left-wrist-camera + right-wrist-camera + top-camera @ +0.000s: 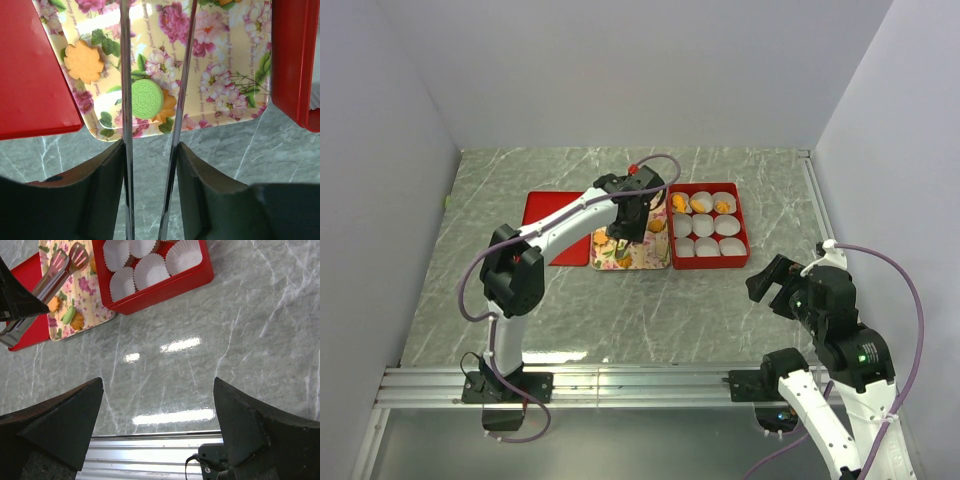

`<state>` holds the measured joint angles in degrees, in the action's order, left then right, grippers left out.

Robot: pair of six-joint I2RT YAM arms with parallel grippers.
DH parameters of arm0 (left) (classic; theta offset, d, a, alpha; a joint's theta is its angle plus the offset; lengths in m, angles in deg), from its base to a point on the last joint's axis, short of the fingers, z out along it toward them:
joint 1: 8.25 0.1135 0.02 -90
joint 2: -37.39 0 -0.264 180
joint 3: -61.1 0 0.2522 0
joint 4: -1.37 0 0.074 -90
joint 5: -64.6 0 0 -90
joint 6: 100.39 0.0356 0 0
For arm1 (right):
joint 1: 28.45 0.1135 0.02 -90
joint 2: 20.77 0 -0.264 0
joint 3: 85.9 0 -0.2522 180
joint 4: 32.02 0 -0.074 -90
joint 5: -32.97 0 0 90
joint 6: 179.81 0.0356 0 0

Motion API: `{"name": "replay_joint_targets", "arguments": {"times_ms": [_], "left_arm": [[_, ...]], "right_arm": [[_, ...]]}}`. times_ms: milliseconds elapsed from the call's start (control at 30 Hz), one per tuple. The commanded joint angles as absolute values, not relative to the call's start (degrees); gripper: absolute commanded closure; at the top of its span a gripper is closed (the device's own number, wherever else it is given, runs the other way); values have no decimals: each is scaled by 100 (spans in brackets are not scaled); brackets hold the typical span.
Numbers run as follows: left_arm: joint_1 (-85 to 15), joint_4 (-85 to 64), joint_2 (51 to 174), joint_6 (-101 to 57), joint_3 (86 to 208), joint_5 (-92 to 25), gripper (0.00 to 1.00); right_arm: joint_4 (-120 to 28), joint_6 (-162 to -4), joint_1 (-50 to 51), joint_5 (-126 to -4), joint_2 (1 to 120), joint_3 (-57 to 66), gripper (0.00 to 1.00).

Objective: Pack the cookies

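My left gripper (pixel 150 150) is shut on a pair of metal tongs (pixel 125 75), whose two arms reach out over the floral tray (pixel 225 55). A round green cookie (pixel 146 99) lies on the tray between the tong arms, overlapping an orange cookie (pixel 166 109). An orange leaf-shaped cookie (pixel 83 61) lies to the left. In the top view the left gripper (pixel 625 215) hovers over the tray (pixel 642 255). The red box (pixel 740 228) holds white paper cups, some with orange cookies (pixel 701 206). My right gripper (pixel 157 405) is open and empty, away at the right (pixel 775 280).
A flat red lid (pixel 555 225) lies left of the tray, touching it. The box (pixel 165 285) sits right of the tray. A metal rail (pixel 640 380) runs along the table's near edge. Walls close in the left, back and right sides.
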<state>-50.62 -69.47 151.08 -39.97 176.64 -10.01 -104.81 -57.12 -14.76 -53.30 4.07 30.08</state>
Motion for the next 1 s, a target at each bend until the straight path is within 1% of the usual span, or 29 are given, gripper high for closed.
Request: {"name": "replay_joint_targets", "arguments": {"times_ms": [0, 33, 167, 333, 467, 567, 767, 967], "left_arm": [[-5097, -7040, 15147, -3965, 17998, -809, 52], [-5097, -7049, 15148, -3965, 17998, -800, 56], [-5088, -7075, 15113, -3974, 17928, -774, 62], [-5088, -7233, 15033, -3965, 18155, -669, 63], [-5097, -7584, 15051, -3930, 18980, -694, 65], [-5106, -7734, 15060, -3974, 19377, -878, 66], [-5351, -7568, 14779, -3948, 19501, -1309, 67], [-5799, -7269, 14892, -3939, 19817, -1740, 67]], "right_arm": [[-10247, -5773, -1430, -5184, 419, 2989, 3], [-10247, -5764, -1439, -5176, 410, 2998, 3], [-10238, -5746, -1421, -5158, 393, 3007, 3], [-10230, -5729, -1430, -5167, 384, 3007, 3], [-10221, -5746, -1430, -5176, 384, 3007, 3], [-10212, -5729, -1421, -5176, 375, 3007, 3], [-10203, -5711, -1430, -5158, 349, 2998, 3], [-10203, -5676, -1430, -5114, 279, 2998, 3]]}}
